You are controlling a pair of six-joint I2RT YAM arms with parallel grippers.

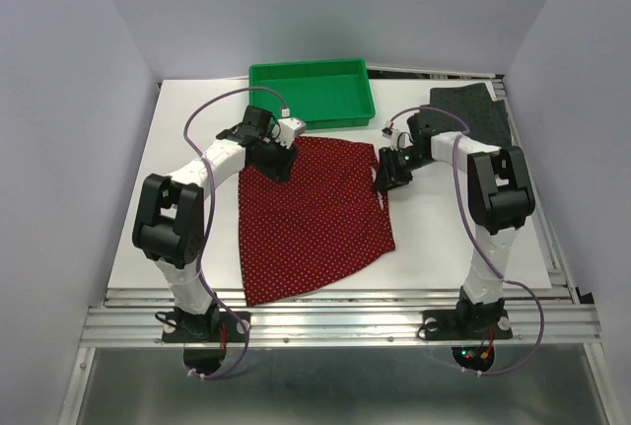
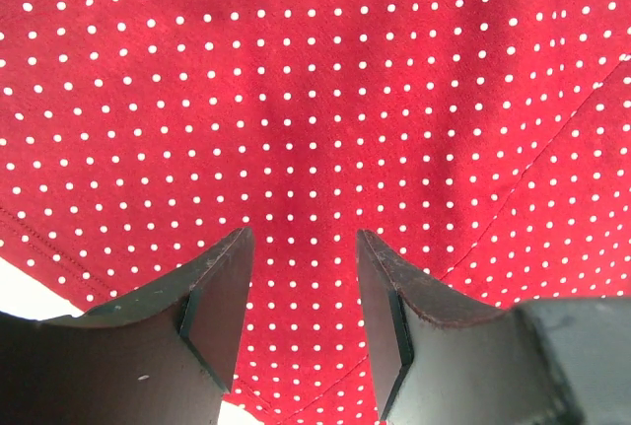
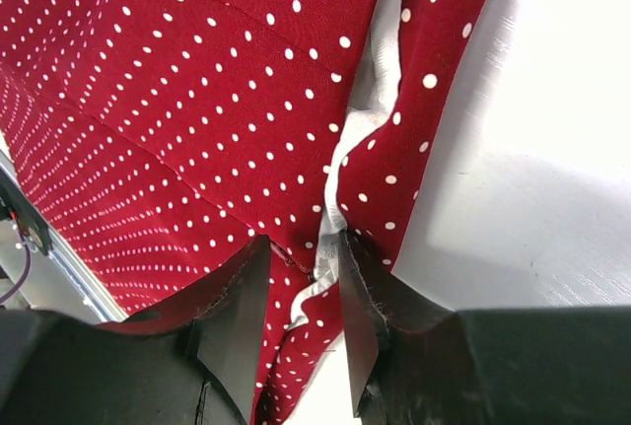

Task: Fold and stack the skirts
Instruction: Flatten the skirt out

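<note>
The dark red skirt with tiny white dots (image 1: 311, 218) lies spread flat on the white table (image 1: 444, 238). My left gripper (image 1: 277, 160) is above its upper left part. In the left wrist view the left gripper (image 2: 301, 236) is open just above the dotted cloth (image 2: 315, 100), holding nothing. My right gripper (image 1: 385, 177) is at the skirt's top right edge. In the right wrist view the right gripper (image 3: 302, 244) has its jaws apart astride the rumpled edge (image 3: 380, 178), where white lining (image 3: 370, 100) shows. The charcoal-grey skirt (image 1: 473, 109) lies at the back right. The orange-and-white skirt is out of view.
A green plastic tray (image 1: 258, 78) stands at the back centre, just behind the red skirt. Bare white table shows to the right of the skirt (image 3: 532, 149) and at the left wrist view's bottom left corner (image 2: 25, 292). Metal rails run along the near edge (image 1: 335, 321).
</note>
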